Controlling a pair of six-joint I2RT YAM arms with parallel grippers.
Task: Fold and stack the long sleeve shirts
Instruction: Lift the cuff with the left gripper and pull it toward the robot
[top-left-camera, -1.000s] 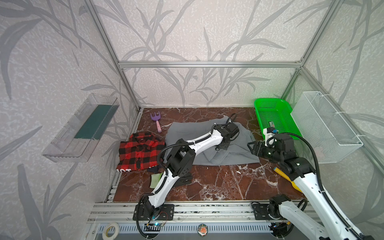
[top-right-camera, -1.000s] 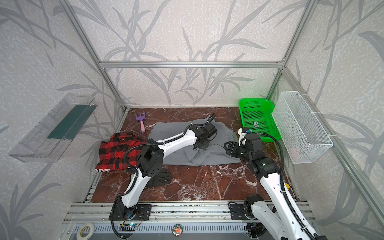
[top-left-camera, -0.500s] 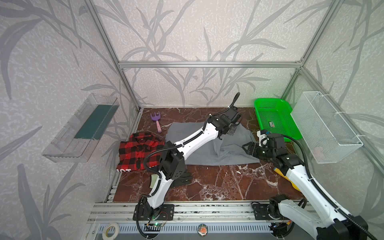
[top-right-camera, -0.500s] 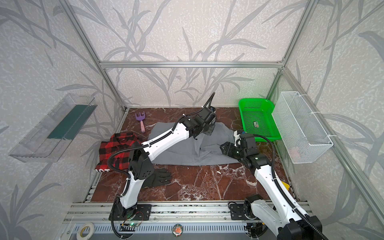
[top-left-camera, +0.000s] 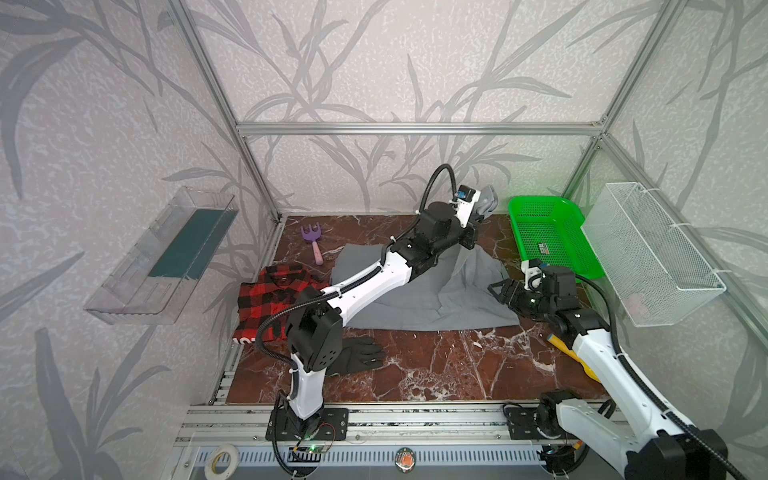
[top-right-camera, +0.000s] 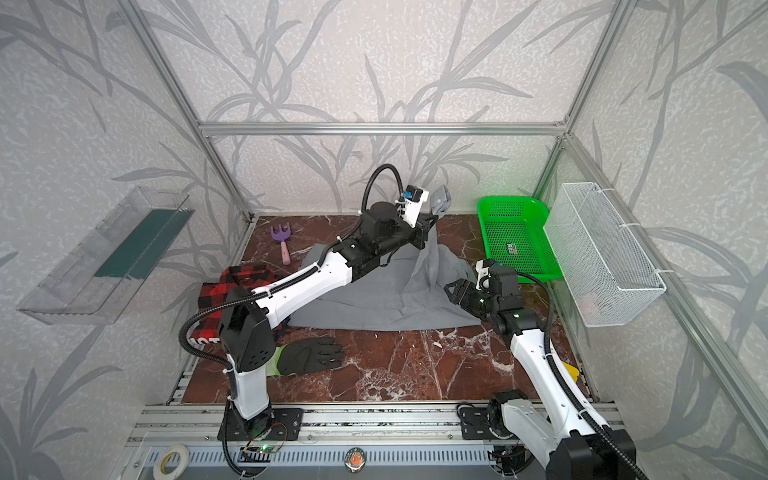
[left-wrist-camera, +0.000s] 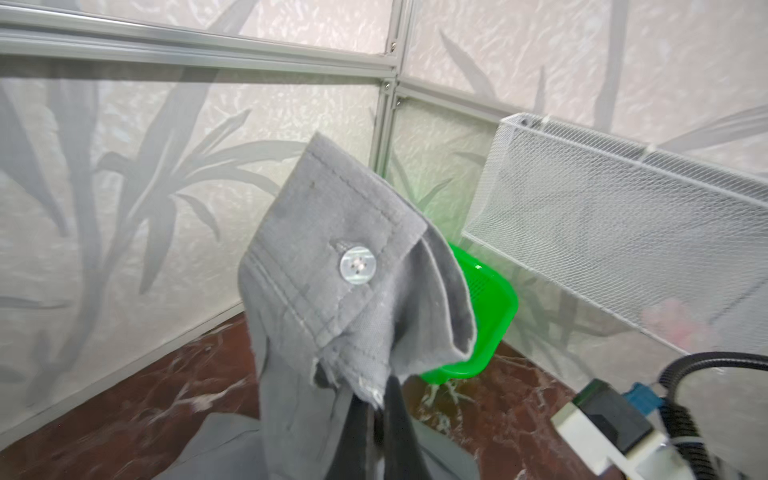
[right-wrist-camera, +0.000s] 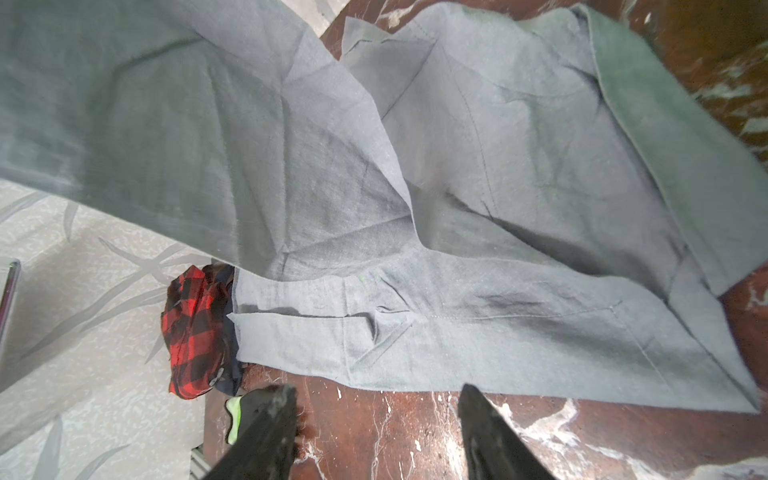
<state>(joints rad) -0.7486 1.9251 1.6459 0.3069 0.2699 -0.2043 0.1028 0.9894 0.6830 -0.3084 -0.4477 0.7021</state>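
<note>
**Sleeve hoisted off the table**

Has hauled the cuff (left-wrist-camera: 345, 266) of the grey shirt (top-left-camera: 457, 299) up off the table (top-left-camera: 415, 374) within the last second. Pinches it tight in the left gripper (left-wrist-camera: 376, 415), now high near the back wall, beside the green basket (top-left-camera: 540, 201). Leaves the rest of the shirt spread mid-table, tented toward the cuff. Has brought the right gripper (right-wrist-camera: 378, 399) in close to the shirt's near right edge, jaws partly open, holding nothing. Leaves the plaid shirt (top-left-camera: 274, 299) folded at the left edge. Probably frees the sleeve for laying across the body. No fold made in the grey shirt yet, stacking far off.
</note>
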